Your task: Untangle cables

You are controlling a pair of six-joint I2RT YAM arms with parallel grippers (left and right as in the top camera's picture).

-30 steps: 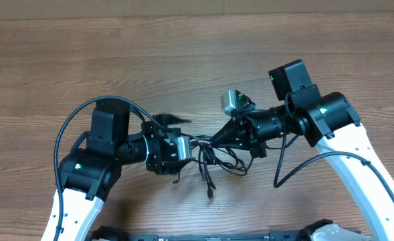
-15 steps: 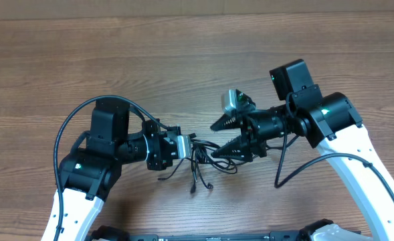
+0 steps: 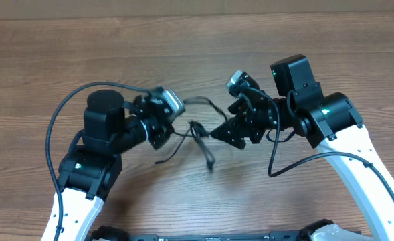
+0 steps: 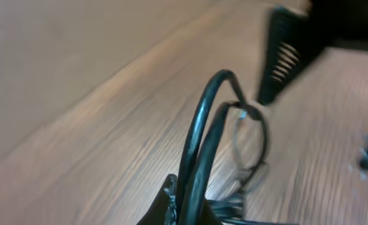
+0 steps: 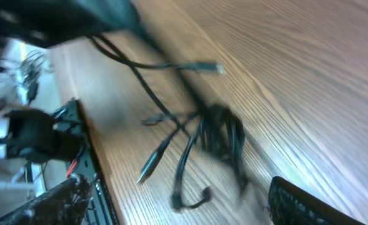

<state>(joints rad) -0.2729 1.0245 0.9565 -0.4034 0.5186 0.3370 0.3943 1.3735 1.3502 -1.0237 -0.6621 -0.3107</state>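
Observation:
The cables (image 3: 198, 130) are thin black cords, bunched between the two grippers, with one end trailing toward the front (image 3: 210, 161). My left gripper (image 3: 170, 130) is shut on the cables (image 4: 202, 144), and two strands arch up out of its closed fingertips (image 4: 169, 201). Just right of the bunch, my right gripper (image 3: 227, 118) is open with nothing between its fingers. In the right wrist view the cables (image 5: 218, 134) lie blurred ahead of the spread fingers (image 5: 308, 203), and a silvery plug (image 5: 210, 65) points away. One right finger (image 4: 282, 56) shows in the left wrist view.
A wooden table (image 3: 197, 47) stretches behind both arms. The thick black arm cables loop beside the left arm (image 3: 57, 130) and under the right arm (image 3: 277, 161). The robot base frame (image 5: 77, 156) lies along the table's near edge.
My left gripper has shut on the cables and swung up and back, dragging the bunch with it. My right gripper has opened, let go of the cables and turned.

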